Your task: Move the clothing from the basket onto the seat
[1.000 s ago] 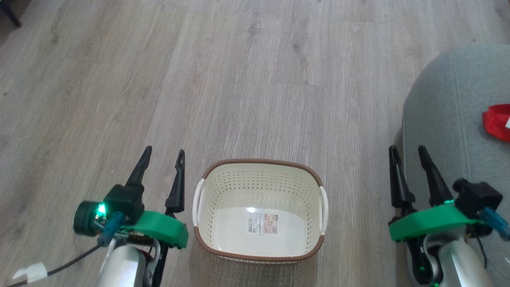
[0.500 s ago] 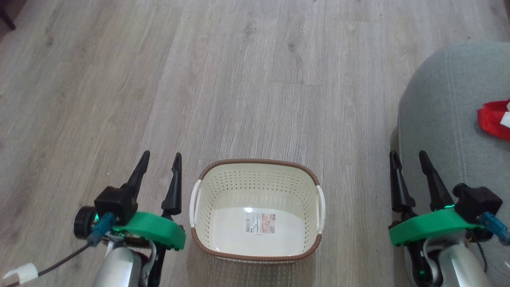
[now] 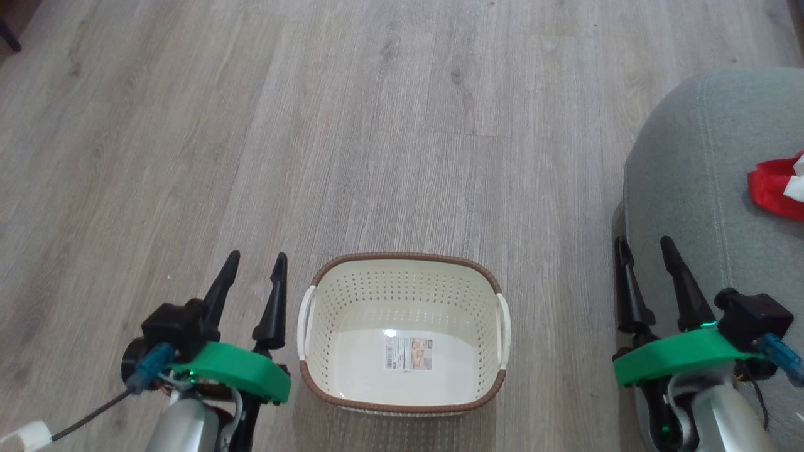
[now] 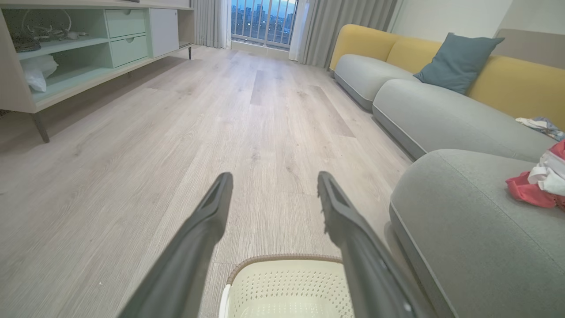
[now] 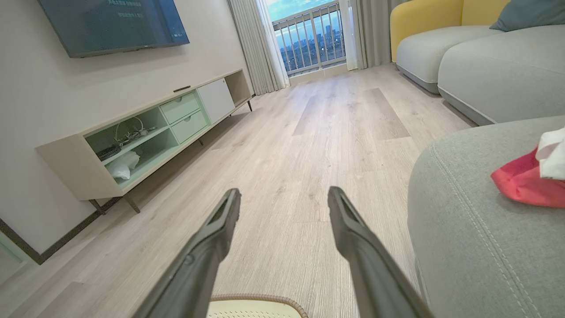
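Empty basket (image 3: 402,256) lower centre; clothing (image 3: 769,191) lies on seat (image 3: 684,188), upper right of right tool (image 3: 644,243). That and left tool (image 3: 257,255): parted, holding nothing.

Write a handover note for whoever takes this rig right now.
Left tool: open, empty, beside the basket.
Right tool: open, empty, by the edge of the seat.
Basket: on the floor between the tools, no clothing inside, just its label sticker.
Clothing: red and white pile lying on the seat.
Done: no transfer yet.
Left: clothing to move into the basket; confirm, then park the arms.
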